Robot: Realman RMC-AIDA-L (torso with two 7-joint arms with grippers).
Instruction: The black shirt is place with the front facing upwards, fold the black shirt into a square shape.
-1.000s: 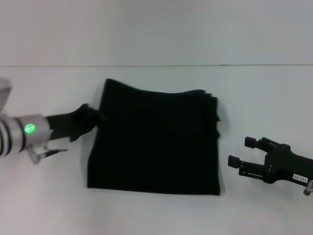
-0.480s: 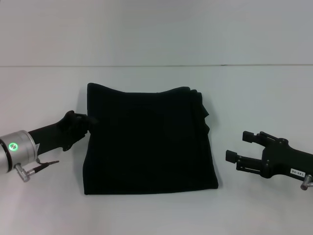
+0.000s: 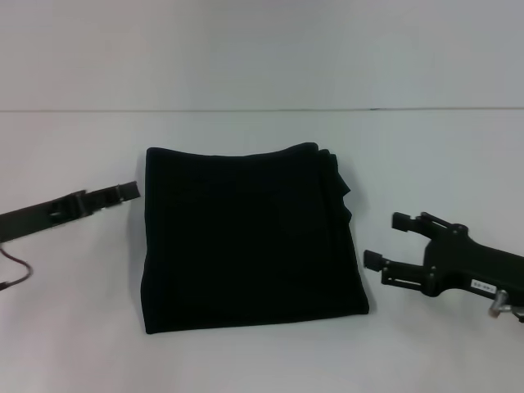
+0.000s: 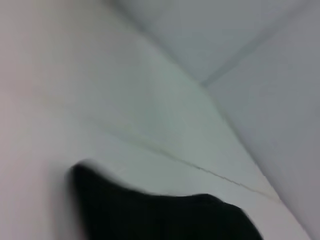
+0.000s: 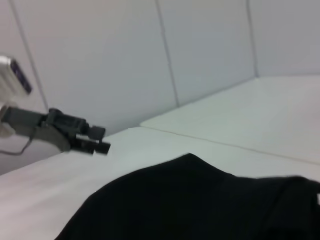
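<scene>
Shirt: the black shirt lies folded into a rough square, flat on the middle of the table, with layered edges showing at its far right corner. No print is visible on the upper face.
Shirt in the wrist views: a dark mass low in the left wrist view and filling the near part of the right wrist view.
Left gripper: the left gripper reaches in from the left, close beside the shirt's far left corner but apart from it. It holds nothing; how far its fingers are parted I cannot tell. It also shows far off in the right wrist view.
Right gripper: the right gripper sits to the right of the shirt, near its right edge but not touching, fingers spread wide and empty.
Table: the table is plain white and smooth.
Room: a pale panelled wall rises behind the table's far edge.
</scene>
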